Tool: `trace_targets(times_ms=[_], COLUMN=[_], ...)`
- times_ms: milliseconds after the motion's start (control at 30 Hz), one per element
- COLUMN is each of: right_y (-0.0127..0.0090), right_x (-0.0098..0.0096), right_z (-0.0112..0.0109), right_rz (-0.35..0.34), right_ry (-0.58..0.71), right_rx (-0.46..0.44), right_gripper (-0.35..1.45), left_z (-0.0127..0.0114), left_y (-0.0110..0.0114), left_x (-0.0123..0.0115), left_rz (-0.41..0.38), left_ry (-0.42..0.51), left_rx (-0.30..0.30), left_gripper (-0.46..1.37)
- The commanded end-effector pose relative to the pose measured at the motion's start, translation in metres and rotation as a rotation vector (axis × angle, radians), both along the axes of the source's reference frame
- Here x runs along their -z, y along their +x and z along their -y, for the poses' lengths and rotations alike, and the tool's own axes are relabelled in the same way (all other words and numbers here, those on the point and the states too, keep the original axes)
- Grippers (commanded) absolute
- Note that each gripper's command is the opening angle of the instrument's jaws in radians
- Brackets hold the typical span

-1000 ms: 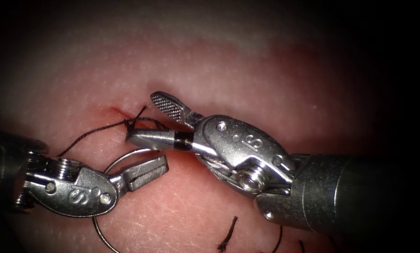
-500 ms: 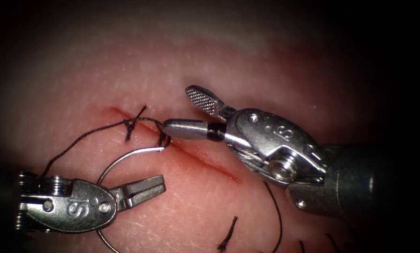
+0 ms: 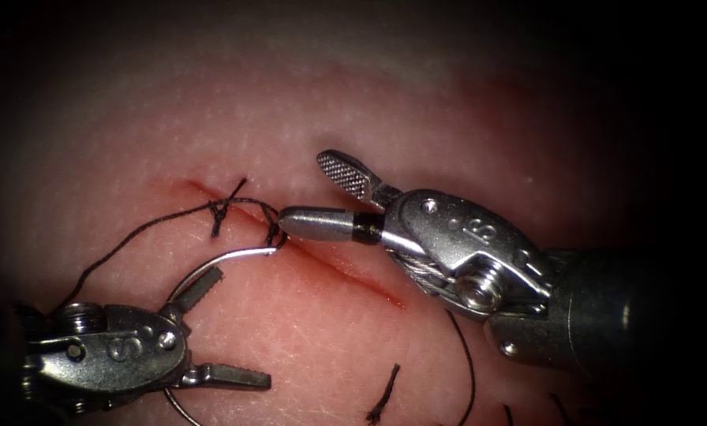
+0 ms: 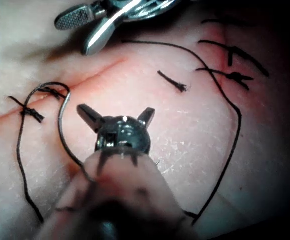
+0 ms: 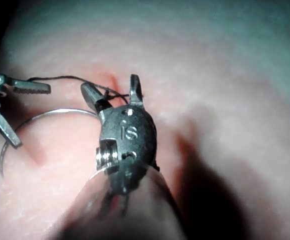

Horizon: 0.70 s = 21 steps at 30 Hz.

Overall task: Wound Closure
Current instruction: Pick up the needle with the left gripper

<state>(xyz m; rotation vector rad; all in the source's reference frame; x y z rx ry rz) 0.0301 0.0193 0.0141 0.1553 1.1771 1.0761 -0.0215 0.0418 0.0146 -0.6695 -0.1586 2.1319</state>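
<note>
Beneath the body of the open left tool lies the needle (image 3: 211, 268).

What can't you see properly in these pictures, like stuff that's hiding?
- The needle: in the endoscope view the left tool, jaws open and holding nothing, covers part of its curve, and the picture's bottom edge cuts the rest.
- The needle's end by the cut: dark thread bunches over it, so whether it sits in the tissue is unclear.
- The right tool, jaws open and empty: darkness swallows its shaft.
</note>
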Motion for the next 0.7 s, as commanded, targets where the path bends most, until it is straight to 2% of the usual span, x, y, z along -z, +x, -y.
trace_targets(times_ms=[33,167,400,533,567,700], right_y=[0.0,-0.0001,-0.0001,-0.0001,-0.0002,-0.0002], right_x=[-0.0001,-0.0003,-0.0006,-0.0007,-0.0007,-0.0007], right_z=[0.0001,0.0003,0.0005,0.0008,0.001,0.0012], right_rz=[-0.001,0.001,0.003,0.004,0.006,0.007], right_ry=[-0.001,-0.002,-0.004,-0.005,-0.005,-0.007], right_rx=[0.001,0.003,0.004,0.006,0.008,0.007], right_gripper=[1.01,1.01,1.01,1.01,1.01,1.01], left_z=[-0.0001,-0.0001,0.0005,0.001,0.0011,0.0011], left_y=[0.0004,0.0016,0.0017,0.0017,0.0017,0.0019], left_x=[-0.0001,-0.0007,-0.0024,-0.0036,-0.0042,-0.0052], left_rz=[0.0,0.011,-0.016,0.034,0.068,0.12], left_ry=[0.018,0.057,0.171,0.214,0.243,0.253], left_rx=[0.011,0.02,0.019,0.038,0.046,0.059], left_gripper=[0.99,0.99,1.0,0.98,0.97,0.96])
